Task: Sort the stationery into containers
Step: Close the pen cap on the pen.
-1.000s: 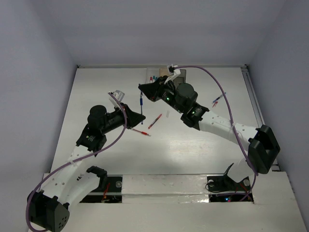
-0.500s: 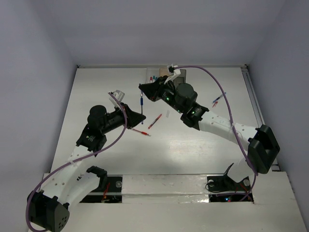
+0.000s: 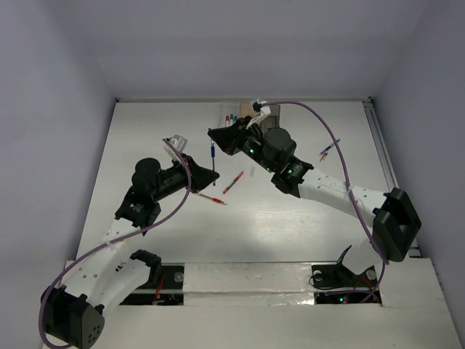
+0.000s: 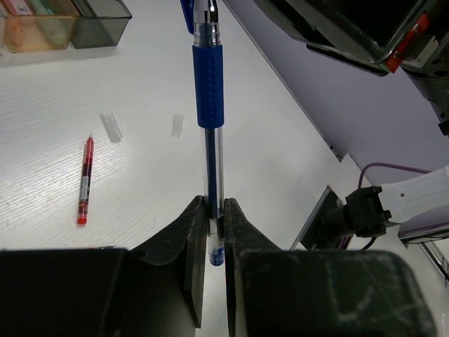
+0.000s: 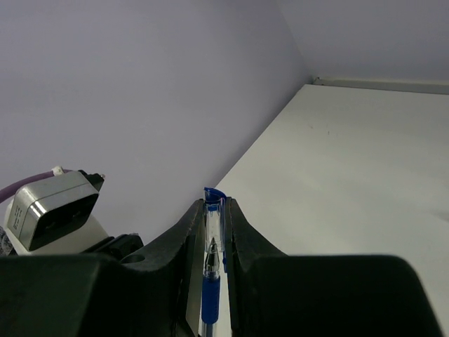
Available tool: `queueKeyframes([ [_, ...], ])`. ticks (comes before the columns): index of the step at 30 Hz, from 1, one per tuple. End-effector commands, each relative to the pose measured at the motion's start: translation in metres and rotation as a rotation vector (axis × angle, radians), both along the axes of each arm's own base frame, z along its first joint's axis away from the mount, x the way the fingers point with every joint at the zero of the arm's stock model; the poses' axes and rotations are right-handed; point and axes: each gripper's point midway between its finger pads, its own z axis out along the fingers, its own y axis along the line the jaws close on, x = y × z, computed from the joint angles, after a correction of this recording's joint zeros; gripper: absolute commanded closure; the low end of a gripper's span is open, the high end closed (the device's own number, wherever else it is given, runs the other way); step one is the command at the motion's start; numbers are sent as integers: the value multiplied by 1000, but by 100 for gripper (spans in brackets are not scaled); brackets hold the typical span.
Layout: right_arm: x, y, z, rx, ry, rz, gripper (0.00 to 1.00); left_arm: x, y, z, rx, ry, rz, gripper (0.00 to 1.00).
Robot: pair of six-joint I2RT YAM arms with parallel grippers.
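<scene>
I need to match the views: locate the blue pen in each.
Top external: blue pen left of centre, bridging left tool and right tool.
Left wrist: pen upright, centre, clamped in that tool.
Right wrist: pen bottom centre, likewise clamped.
Shared landmark: white table.
</scene>
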Motion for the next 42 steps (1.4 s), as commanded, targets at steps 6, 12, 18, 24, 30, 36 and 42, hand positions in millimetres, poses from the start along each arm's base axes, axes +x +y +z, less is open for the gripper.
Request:
queueKeyframes([
  [6, -12, -5, 26, 70, -60, -2, 100, 5, -2, 34, -40, -99, 9, 100],
  [12, -18, -4, 18, 76, -60, -8, 100, 8, -1, 54, -74, -128, 25, 100],
  [18, -26, -5, 9, 86, -55, -10, 100, 9, -1, 81, -152, -172, 43, 100],
  [24, -46, 9, -12, 63, -16, 49, 100, 15, -1, 105, -195, -218, 60, 100],
  [30, -69, 12, -49, 33, 93, 145, 100, 24, 3, 121, -154, -259, 96, 100],
  [36, -92, 5, -61, -5, 154, 221, 100, 27, 6, 131, -118, -293, 117, 100],
  [42, -108, 5, -83, -53, 219, 293, 100, 28, 5, 149, -121, -322, 108, 100],
])
